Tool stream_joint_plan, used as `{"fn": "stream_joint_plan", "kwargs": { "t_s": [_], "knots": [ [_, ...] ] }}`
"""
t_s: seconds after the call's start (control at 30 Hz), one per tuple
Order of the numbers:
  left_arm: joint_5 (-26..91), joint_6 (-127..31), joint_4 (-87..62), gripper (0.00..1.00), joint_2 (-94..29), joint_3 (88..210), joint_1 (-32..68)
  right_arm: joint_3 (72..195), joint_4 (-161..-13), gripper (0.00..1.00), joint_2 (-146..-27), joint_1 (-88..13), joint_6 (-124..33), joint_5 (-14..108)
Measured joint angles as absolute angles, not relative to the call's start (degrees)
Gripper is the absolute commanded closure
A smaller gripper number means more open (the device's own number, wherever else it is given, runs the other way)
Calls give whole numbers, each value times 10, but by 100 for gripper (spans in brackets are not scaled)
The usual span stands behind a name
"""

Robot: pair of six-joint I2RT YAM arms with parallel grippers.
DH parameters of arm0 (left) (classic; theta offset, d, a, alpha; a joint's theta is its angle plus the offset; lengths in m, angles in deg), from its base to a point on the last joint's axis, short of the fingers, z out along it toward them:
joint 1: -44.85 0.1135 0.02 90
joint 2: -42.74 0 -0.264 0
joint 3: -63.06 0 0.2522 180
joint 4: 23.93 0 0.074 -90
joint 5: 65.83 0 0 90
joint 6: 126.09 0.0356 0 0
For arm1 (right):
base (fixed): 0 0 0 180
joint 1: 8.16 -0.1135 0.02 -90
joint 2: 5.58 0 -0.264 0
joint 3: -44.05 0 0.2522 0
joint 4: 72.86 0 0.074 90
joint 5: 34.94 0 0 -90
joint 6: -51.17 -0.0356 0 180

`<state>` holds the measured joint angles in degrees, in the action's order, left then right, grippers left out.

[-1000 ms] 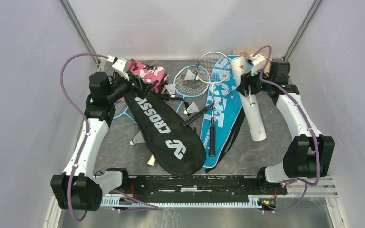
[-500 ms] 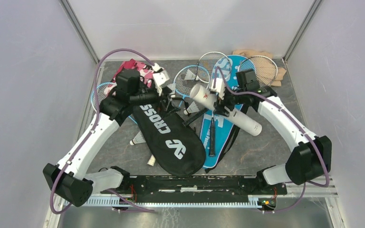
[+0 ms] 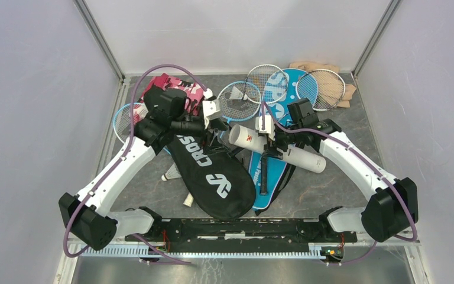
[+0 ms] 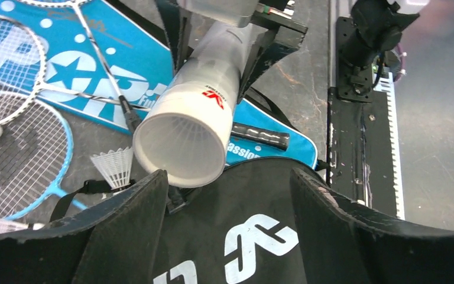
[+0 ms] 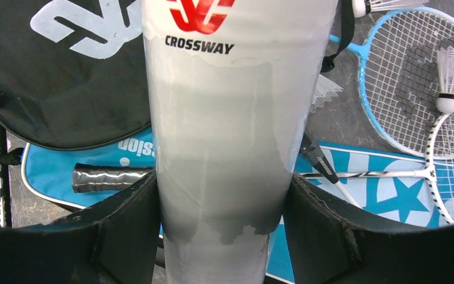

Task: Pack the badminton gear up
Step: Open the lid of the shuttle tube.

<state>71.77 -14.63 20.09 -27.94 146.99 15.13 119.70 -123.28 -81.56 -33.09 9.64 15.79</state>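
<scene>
Right fingers are pressed against both sides of the long white tube, one on each flank of its lower body, with the red logo and "CROSSWAY" lettering further along it. In the top view the tube lies slantwise over the blue "SPORT" racket cover, at the middle of the bench, with its open mouth turned toward the left arm. Left fingers are spread wide with nothing between them, above the black "CROSSWAY" racket cover. The tube's mouth sits just ahead of them, close to the left-hand finger in the left wrist view. One white shuttlecock lies just beside the mouth, on the bench. A blue racket and a silver racket lie at the far side, their heads overlapping.
</scene>
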Motion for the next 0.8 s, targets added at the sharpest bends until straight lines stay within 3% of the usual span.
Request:
{"fn": "stream_joint_plan", "kwargs": {
  "t_s": [0.37,0.57,0.8],
  "knots": [
    [773,-117,173,35,-288,1427,144,1189,-1230,83,-815,-336,95,147],
    [773,-113,154,52,-295,1408,140,1188,-1229,85,-813,-337,95,143],
    [775,-113,128,62,-298,1395,133,1188,-1228,86,-813,-337,91,143]
  ]
}}
